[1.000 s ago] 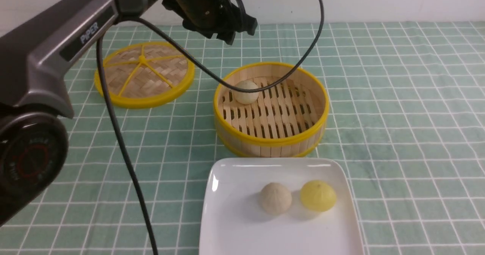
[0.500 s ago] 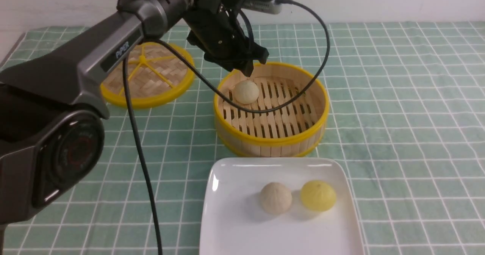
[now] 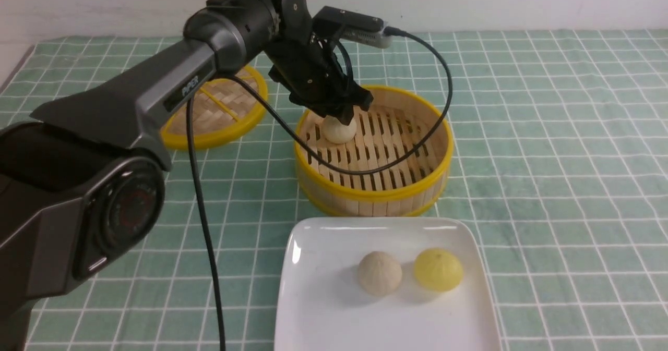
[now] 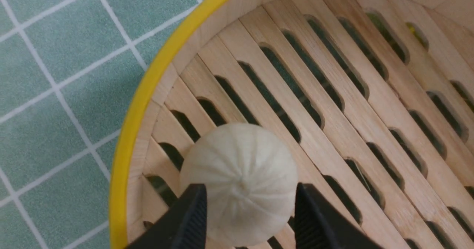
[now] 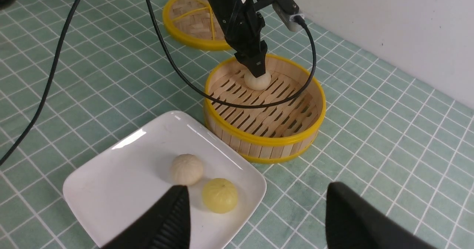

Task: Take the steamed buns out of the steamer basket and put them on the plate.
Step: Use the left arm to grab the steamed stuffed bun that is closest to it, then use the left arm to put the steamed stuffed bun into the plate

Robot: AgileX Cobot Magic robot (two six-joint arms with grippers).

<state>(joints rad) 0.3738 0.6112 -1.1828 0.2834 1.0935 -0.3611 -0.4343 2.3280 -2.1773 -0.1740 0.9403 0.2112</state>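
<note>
White glossy plate (image 3: 313, 299) at the bottom centre of the front view carries two of the steamed buns, a beige bun (image 3: 379, 273) and a yellow bun (image 3: 438, 269), side by side. On this near side the right claw (image 5: 257, 188) hangs open and empty, well apart from the steamer basket (image 3: 373, 197) at mid-frame. Farther in, the third bun (image 3: 339, 130) sits on the slats at the basket's upper left, close to the wall. Directly over it is the left claw (image 3: 343, 115), parted, its fingers (image 4: 190, 215) flanking the dome. I cannot tell whether they touch it. Being round, the bun offers no preferred axis, so closing where the left claw stands looks enough.
</note>
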